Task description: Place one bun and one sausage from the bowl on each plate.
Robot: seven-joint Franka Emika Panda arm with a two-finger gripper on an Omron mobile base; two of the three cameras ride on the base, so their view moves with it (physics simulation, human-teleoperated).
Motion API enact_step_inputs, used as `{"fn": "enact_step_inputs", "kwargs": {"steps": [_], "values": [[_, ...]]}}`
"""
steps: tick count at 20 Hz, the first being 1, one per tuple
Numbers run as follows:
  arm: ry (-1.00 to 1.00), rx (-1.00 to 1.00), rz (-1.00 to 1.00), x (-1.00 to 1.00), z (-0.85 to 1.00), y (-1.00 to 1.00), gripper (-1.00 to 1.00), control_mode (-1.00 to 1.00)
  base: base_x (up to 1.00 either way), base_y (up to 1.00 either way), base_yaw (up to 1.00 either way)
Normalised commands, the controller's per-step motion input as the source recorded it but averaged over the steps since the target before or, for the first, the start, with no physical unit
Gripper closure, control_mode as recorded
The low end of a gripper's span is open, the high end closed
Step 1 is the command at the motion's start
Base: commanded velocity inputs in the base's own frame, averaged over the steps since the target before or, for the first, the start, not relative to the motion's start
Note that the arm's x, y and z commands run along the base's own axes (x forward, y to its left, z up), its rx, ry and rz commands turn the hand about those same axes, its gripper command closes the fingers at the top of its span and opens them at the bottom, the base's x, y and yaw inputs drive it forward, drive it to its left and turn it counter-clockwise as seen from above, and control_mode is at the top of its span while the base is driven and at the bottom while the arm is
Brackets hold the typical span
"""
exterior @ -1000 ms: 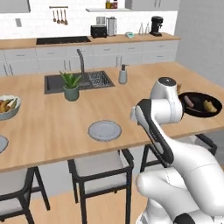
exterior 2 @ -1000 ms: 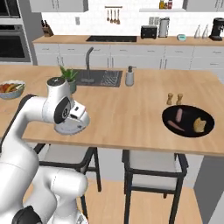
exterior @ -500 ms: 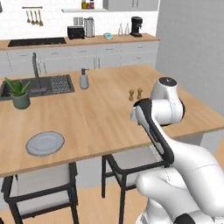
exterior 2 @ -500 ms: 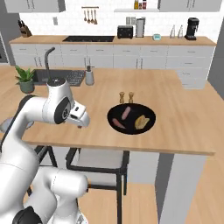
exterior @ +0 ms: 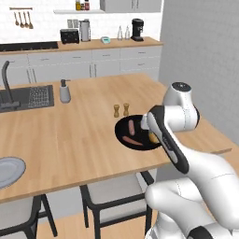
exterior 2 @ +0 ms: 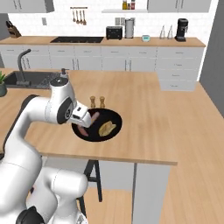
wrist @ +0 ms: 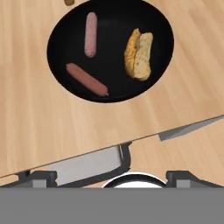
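Black bowl (wrist: 109, 48) now sits right under the hand, top of the hand view.

The base has rolled along the counter, so the whole scene has slid over: the bowl that was off to the side is now mid-frame, and one plate (exterior: 7, 170) is pushed to the far left edge. Two sausages (wrist: 90, 33) and buns (wrist: 139, 53) lie inside it, untouched. The gripper's jaws are spread wide, holding nothing. I'd guess the first pick comes next.
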Motion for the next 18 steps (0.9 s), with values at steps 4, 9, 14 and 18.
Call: {"fn": "enact_step_inputs", "kwargs": {"steps": [4,9,14,18], "values": [[0.1,0.08,0.0,0.75,-0.46,-0.37,-1.0,-1.0,0.23,-0.2,0.0],[0.16,0.01,0.01,0.98,-0.52,-0.46,-1.0,-1.0,0.0,0.0,0.0],[0.11,-0.04,0.02,0.68,0.02,-0.36,-1.0,-1.0,0.0,0.0,0.0],[0.16,-0.12,0.0,0.62,-0.32,-0.06,-1.0,-1.0,0.0,0.0,0.0]]}}
